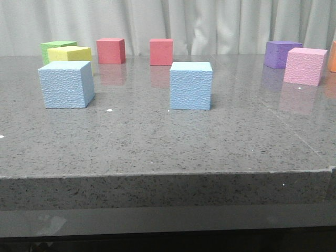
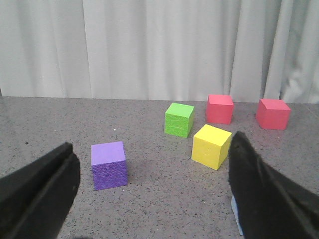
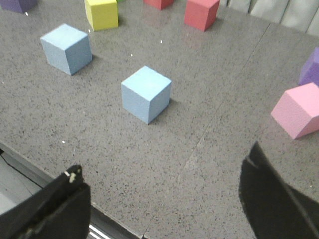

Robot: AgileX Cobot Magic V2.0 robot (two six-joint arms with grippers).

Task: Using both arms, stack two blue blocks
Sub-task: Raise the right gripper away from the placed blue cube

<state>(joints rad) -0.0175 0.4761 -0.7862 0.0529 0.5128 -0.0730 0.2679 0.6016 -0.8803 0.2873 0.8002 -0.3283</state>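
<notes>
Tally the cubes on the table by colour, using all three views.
Light blue cubes: 2
Red cubes: 2
Purple cubes: 2
Green cube: 1
Yellow cube: 1
Pink cube: 1
Orange cube, cut off at the frame edge: 1
Total: 10

Lab setup: grey stone table (image 1: 157, 142), white curtain (image 1: 210, 21) backdrop.

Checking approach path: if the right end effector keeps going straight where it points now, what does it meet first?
Probably the nearer blue block, roughly centred between the open fingers of the right end effector. Only bare tabletop lies before it; depth is uncertain.
</notes>
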